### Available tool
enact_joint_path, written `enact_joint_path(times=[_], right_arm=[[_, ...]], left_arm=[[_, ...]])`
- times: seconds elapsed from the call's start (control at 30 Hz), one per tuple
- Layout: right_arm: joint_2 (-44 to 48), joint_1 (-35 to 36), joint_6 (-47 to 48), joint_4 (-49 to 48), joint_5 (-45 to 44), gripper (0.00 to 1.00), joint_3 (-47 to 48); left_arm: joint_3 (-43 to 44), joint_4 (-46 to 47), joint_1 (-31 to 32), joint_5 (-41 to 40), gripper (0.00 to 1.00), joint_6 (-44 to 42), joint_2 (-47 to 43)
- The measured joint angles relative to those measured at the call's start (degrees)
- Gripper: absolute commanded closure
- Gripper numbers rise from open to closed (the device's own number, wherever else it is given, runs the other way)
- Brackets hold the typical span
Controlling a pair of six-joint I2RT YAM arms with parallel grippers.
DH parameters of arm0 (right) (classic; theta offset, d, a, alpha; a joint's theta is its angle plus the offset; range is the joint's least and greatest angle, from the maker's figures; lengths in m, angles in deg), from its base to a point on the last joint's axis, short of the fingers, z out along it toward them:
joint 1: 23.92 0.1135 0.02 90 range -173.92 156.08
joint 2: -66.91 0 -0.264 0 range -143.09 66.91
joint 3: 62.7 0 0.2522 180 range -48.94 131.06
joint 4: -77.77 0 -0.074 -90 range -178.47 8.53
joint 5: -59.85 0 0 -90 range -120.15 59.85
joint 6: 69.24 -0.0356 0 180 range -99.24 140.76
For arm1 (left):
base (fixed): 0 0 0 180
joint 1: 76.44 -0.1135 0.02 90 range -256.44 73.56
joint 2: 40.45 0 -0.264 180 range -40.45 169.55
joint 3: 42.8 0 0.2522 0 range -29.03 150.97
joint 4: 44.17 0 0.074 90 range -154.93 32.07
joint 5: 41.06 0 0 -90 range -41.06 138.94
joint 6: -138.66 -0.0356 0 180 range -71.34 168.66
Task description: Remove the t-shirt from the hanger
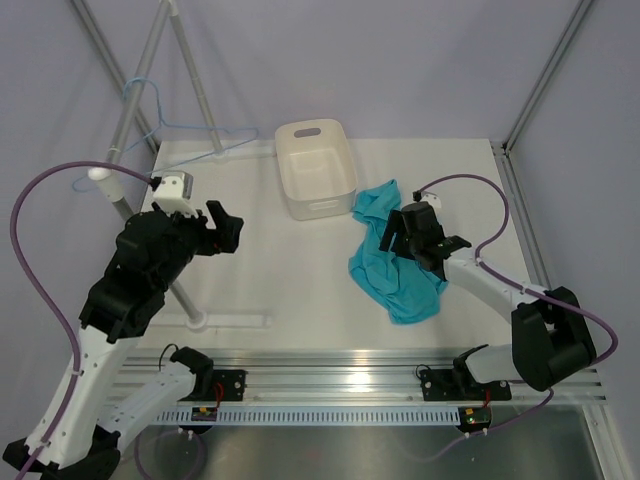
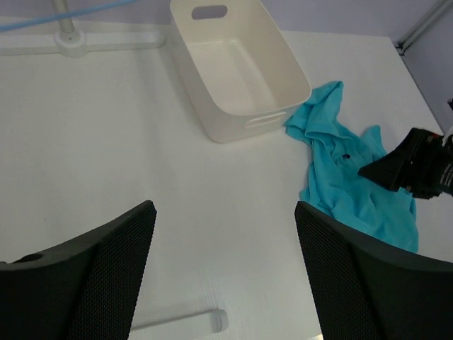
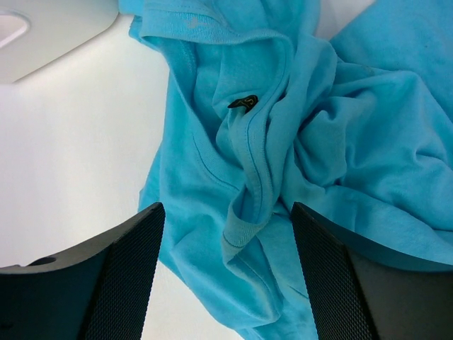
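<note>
From above, you see the t-shirt (image 1: 395, 268) lying crumpled on the desk (image 1: 300, 270), off the hanger (image 1: 190, 127) and well apart from it. Its upper corner lies just beside the right side of the tub (image 1: 286, 186). The hanger hangs on the rack (image 1: 135, 95) at the far left corner, its wire end pointing toward the tub. Your right tool (image 1: 398, 238) sits over the middle of the shirt. Your left tool (image 1: 225, 228) is raised over bare desk left of the tub, jaws wide and holding nothing.

In your left wrist view, the left tool (image 2: 223, 209) stands wide open with white desk and the end of the rack's white foot between its fingers (image 2: 120, 262). Beyond it the tub (image 2: 212, 131) lies at an angle. The shirt (image 2: 340, 177) spreads to the tub's right, one corner touching or almost touching its wall. The right tool (image 2: 407, 166) shows dark over the shirt's right part. A strip of the hanger (image 2: 56, 18) crosses the top left corner.

In your right wrist view, the right tool (image 3: 226, 209) is wide, its fingers (image 3: 120, 276) on either side of a raised fold of the shirt (image 3: 212, 156). You cannot tell whether they touch the cloth; nothing is pinched. A small dark tag (image 3: 243, 102) shows near the collar. A corner of the tub (image 3: 42, 35) fills the top left.
</note>
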Motion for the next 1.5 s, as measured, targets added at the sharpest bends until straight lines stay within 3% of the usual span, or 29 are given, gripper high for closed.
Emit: enact_joint_path(times=[0.3,0.43,0.53,0.63,0.9,1.23,1.4,1.5], right_arm=[[0.5,0.0,0.0,-0.5,1.6,0.20,-1.3],[0.8,0.0,0.0,-0.5,1.7,0.19,-1.3],[1.3,0.0,0.0,-0.5,1.8,0.19,-1.3],[1.6,0.0,0.0,-0.5,2.4,0.19,-1.3],[3.7,0.0,0.0,-0.5,4.2,0.17,-2.6],[9.9,0.0,0.3,0.5,4.7,0.16,-3.7],[11.4,0.0,0.5,1.0,5.1,0.15,-4.3],[11.4,0.0,0.7,1.6,5.1,0.15,-4.3]], left_arm=[[-6.6,0.1,3.0,0.4,0.32,-1.1,-3.0],[-7.1,-0.8,4.2,-0.7,0.47,-0.8,-4.1],[-7.8,-1.5,4.5,-1.7,0.65,0.4,-5.0],[-10.8,-1.4,4.8,-4.5,1.00,2.7,-6.4],[-19.4,-3.4,5.3,-17.5,1.00,10.9,-7.7],[-21.9,-8.4,5.3,-34.5,1.00,19.2,-5.1],[-21.5,-9.2,3.6,-38.5,1.00,20.1,-1.9],[-20.9,-8.8,-0.9,-38.6,1.00,19.4,0.4]])
